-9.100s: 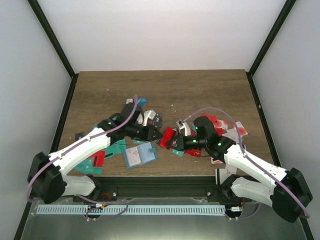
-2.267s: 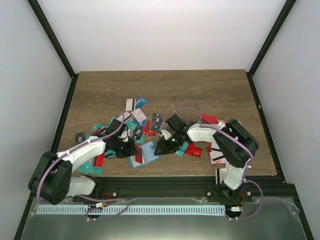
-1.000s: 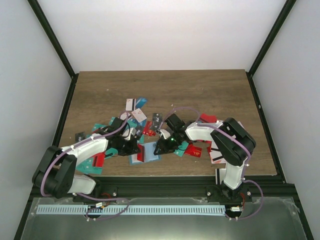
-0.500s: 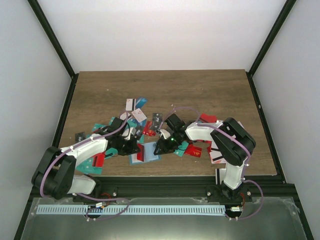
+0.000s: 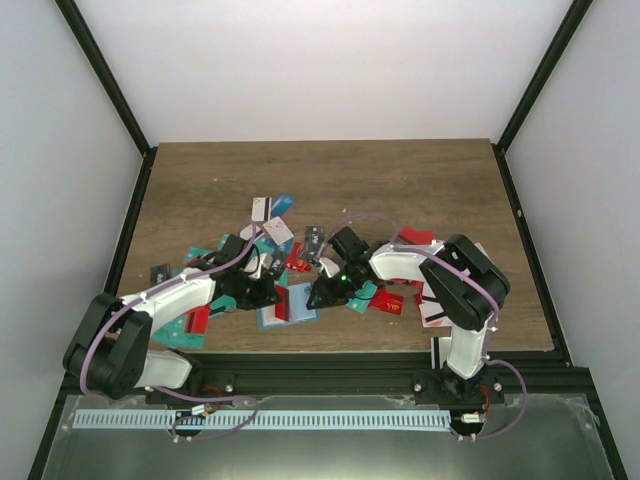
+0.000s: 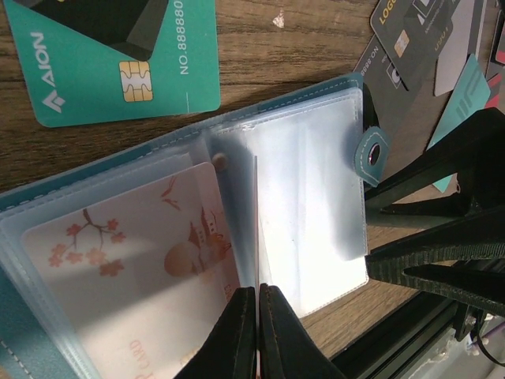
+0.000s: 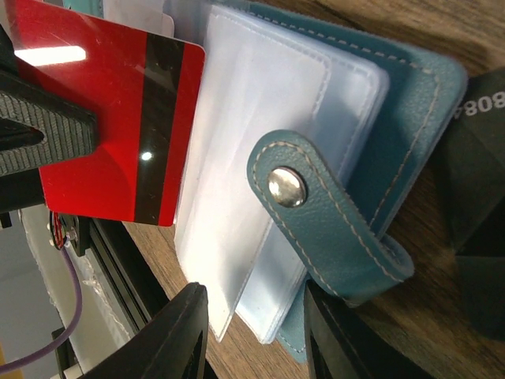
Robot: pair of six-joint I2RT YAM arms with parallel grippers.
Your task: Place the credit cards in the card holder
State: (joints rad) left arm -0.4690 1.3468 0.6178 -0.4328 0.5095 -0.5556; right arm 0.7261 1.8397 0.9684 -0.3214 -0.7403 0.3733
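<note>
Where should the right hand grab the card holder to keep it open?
Probably the clasp tab with its snap: it stands up off the teal cover, so fingers can close across it. Come from the holder's open right edge; the red card and left hand crowd the sleeves' other side.

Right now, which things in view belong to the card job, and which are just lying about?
Part of the job:
- card holder, lying open
- red card, pinched in the left end effector at the holder's sleeves
- teal card and the other loose cards scattered around it

Just there:
- purple cable on the arm
- wooden table
</note>
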